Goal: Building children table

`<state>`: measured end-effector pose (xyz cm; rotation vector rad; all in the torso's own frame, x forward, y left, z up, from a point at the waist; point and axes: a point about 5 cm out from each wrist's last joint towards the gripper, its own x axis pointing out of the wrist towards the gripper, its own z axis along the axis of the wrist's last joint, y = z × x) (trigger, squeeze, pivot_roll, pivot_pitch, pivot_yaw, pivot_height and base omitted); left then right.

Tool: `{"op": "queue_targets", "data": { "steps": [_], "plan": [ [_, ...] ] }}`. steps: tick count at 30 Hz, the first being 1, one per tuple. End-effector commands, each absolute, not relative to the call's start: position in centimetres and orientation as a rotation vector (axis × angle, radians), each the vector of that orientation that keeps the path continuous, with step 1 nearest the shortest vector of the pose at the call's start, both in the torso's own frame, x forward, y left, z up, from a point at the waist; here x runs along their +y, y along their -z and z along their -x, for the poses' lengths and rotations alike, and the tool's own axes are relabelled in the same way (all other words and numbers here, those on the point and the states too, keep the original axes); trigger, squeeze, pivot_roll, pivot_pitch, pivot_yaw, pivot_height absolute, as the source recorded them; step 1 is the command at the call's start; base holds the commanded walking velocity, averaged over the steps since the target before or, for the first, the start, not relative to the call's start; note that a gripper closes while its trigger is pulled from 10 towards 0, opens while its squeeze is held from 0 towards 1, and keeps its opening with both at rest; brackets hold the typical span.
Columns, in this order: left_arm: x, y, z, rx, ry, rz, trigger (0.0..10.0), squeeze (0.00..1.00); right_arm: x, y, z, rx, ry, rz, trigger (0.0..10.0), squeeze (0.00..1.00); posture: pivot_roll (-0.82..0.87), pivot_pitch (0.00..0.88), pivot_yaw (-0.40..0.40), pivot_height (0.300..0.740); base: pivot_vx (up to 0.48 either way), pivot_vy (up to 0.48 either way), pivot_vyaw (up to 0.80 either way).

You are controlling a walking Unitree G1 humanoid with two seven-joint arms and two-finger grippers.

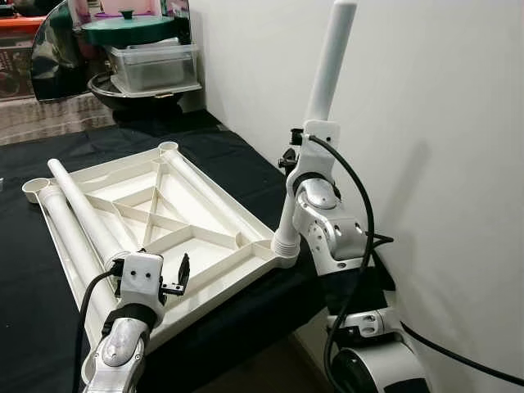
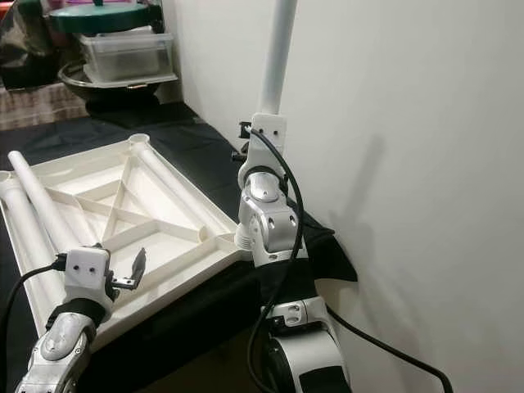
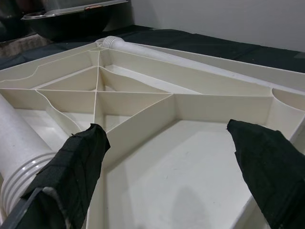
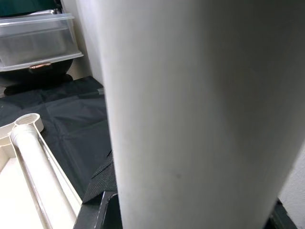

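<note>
The right gripper [image 1: 296, 155] clasps an upright leg [image 1: 329, 70] (top cut off, fingers mostly hidden) at the tabletop's [image 1: 205, 246] corner; the left gripper [image 1: 182, 274] hovers wide apart.

Scene evenly and brightly lit; soft arm shadow cast on wall [image 2: 393, 188]. Table leg [image 4: 190, 109] rendered out of focus.

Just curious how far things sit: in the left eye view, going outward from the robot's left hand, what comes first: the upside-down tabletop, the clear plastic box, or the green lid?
From the left hand:
1. Upside-down tabletop, directly beneath it.
2. Clear plastic box, far end of the table.
3. Green lid, on top of that box, just beyond.
</note>
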<state>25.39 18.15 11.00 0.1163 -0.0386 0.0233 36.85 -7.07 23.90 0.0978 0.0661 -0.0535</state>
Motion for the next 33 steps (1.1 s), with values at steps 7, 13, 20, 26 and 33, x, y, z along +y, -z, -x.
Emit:
{"op": "queue_targets", "data": {
  "steps": [7,13,20,26,33],
  "plan": [
    [18.1,-10.6,-25.4,-0.026,-0.015,-0.132,10.0,0.0,-6.9,-21.4,-36.5,0.223,0.008,-0.127,10.0,0.73,-0.01,0.0,-0.067,0.74,0.0,0.0,0.0],
    [18.1,-10.6,-25.4,-0.026,-0.012,-0.134,10.0,0.0,-6.9,-22.3,-36.2,0.198,-0.01,-0.145,10.0,1.0,-0.01,0.0,-0.064,0.74,0.0,0.0,0.0],
    [18.1,-10.6,-25.4,-0.026,-0.011,-0.131,10.0,0.0,-7.9,-24.6,-35.7,0.115,-0.051,-0.145,10.0,1.0,-0.01,0.0,-0.055,0.74,0.0,0.0,0.0],
    [18.2,-10.6,-25.5,-0.027,-0.007,-0.131,10.0,0.0,-10.0,-26.8,-35.5,0.038,-0.131,-0.1,10.0,1.0,-0.01,0.0,-0.049,0.74,0.0,0.0,0.0],
    [18.2,-10.7,-25.6,-0.03,-0.006,-0.132,10.0,0.0,-11.8,-28.2,-35.7,-0.006,-0.248,-0.029,10.0,0.0,-0.01,0.0,-0.049,0.74,0.0,0.0,0.0]
  ]
}}
